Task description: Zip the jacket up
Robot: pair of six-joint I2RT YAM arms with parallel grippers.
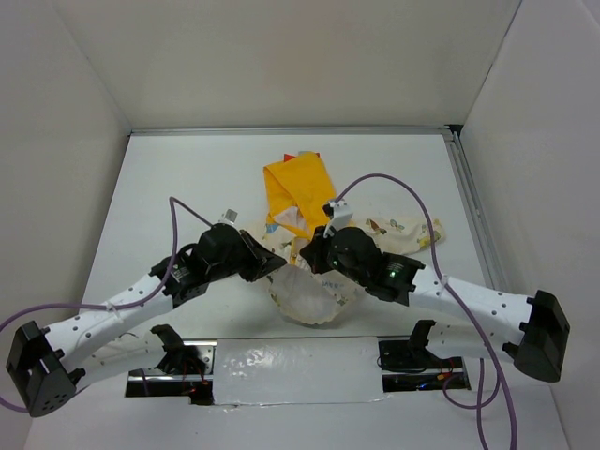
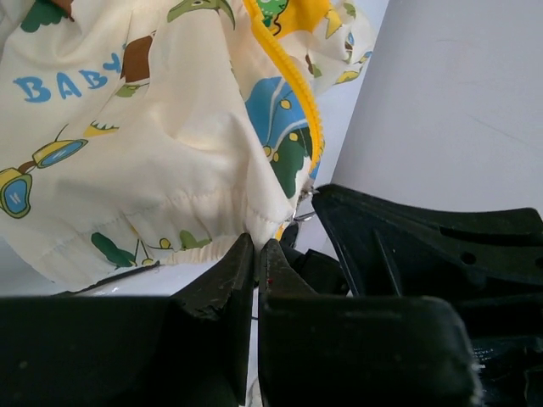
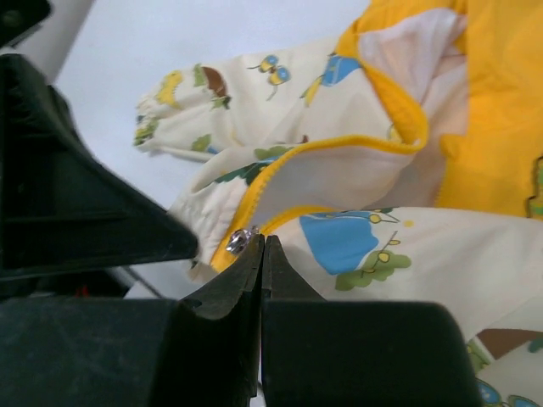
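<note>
**Cream jacket pinched from both sides at mid-table**

Here's the jacket [image 1: 305,295], lying rumpled in the middle of the white table [image 1: 187,187]. Its yellow hood [image 1: 295,192] is spread flat toward the far side and one sleeve [image 1: 403,230] trails off to the right. The cream body with its cartoon prints is bunched at the near end, right between the two arms.

Over to the left gripper [image 2: 257,248]. Its jaws are squeezed together with only a hairline slit between them, and the gathered bottom hem of the jacket sits right at the tips. It looks like a pinch on that hem. The yellow zipper edge [image 2: 293,85] runs up the fabric just above and to the right.

Now the right gripper [image 3: 261,242], and it's the same story: jaws pressed tight, tips buried where the yellow-trimmed front edge comes down. A little metal zipper pull [image 3: 243,240] glints right against the left fingertip. It's touching, but I can't tell whether the pull itself is clamped or only the fabric beside it.

The two grippers are just beside each other, each one's black body filling a corner of the other's wrist view. The front is open, the yellow edges parting higher up.
</note>
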